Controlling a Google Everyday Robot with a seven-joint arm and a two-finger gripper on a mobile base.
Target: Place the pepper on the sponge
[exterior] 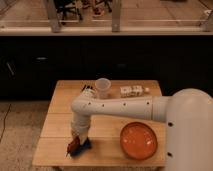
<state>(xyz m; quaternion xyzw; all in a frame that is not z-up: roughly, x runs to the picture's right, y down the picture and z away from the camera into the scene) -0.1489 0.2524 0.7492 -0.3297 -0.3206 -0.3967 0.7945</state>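
- The white arm (115,107) is reaching in from the right, bending at an elbow over the middle of the wooden tabletop (60,100) and dropping toward the front-left corner.
- The claw (78,138) is sitting low at the end of that drop, right over the sponge area. Its tip is merging with the things below it, so I cannot tell whether it is wide, narrow or holding anything.
- The pepper (74,145) is showing as a small reddish-brown sliver directly under the claw, tilting, with its lower end pointing at the front-left edge.
- The sponge (84,148) is lying flat as a dark blue patch, just beside and partly under the pepper. The pepper is probably touching it, but the contact line is too blurred to confirm.
- The sponge's rear part is being hidden by the claw and wrist.
- The orange plate (138,140) is resting front-right, well apart from the sponge, with its right rim running close to the robot's body (192,130).
- That body is filling the lower right corner and is being cut off by the frame edges, covering the tabletop's right front corner.
- A pale cup (102,87) is standing upright near the back edge, just behind the elbow.
- A small bottle with a white label is lying on its side right of the cup.
- A dark object (86,89) is peeking out left of the cup, mostly hidden behind the elbow.
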